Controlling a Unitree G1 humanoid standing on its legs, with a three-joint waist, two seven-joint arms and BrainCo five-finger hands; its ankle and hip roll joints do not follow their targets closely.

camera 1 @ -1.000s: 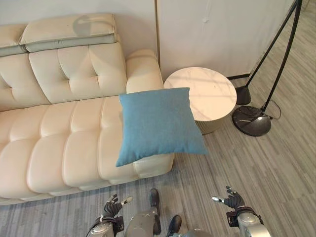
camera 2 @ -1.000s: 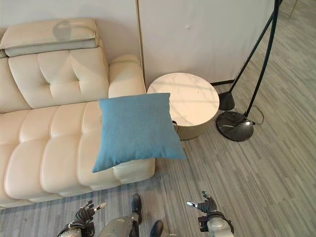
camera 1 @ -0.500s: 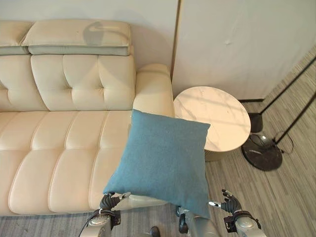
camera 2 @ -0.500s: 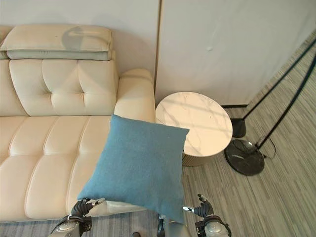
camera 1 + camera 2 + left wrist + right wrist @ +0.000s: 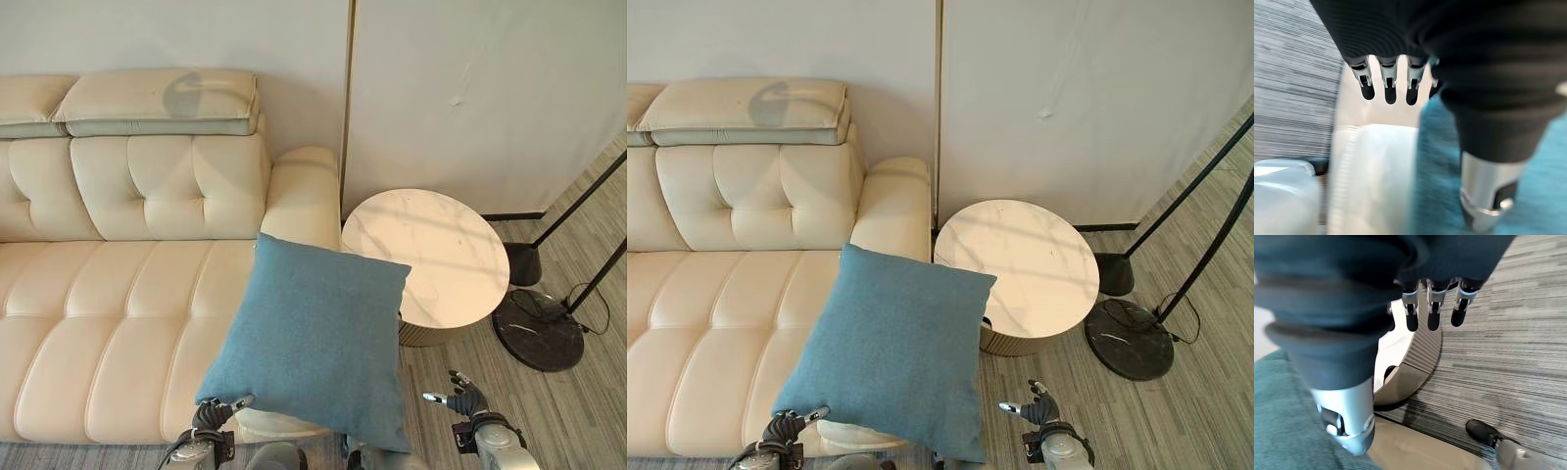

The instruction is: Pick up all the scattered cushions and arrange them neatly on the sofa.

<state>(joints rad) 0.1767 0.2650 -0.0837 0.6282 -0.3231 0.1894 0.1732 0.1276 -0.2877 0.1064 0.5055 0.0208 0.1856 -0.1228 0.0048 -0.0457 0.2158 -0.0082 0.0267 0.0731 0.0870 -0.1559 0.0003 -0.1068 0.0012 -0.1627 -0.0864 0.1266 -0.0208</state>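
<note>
A blue cushion (image 5: 313, 343) sits tilted over the right front corner of the cream sofa (image 5: 108, 294), its lower edge hanging past the seat front. It rests on the sofa. My left hand (image 5: 211, 416) is just under its lower left corner, fingers (image 5: 1388, 88) straight and holding nothing, with blue cloth (image 5: 1437, 186) beside the thumb. My right hand (image 5: 465, 399) is open above the floor to the cushion's right, fingers (image 5: 1432, 311) spread toward the round table's ribbed side (image 5: 1415, 362).
A round marble-topped side table (image 5: 431, 255) stands against the sofa's right arm. A floor lamp's dark base (image 5: 544, 338) and slanting poles are further right. The wall runs behind the sofa. Grey plank floor (image 5: 568, 411) lies in front.
The camera has shifted, bringing the sofa back lower into view. The cushion has turned cornerwise and its lower edge now reaches down to my hands. Both hands stay open.
</note>
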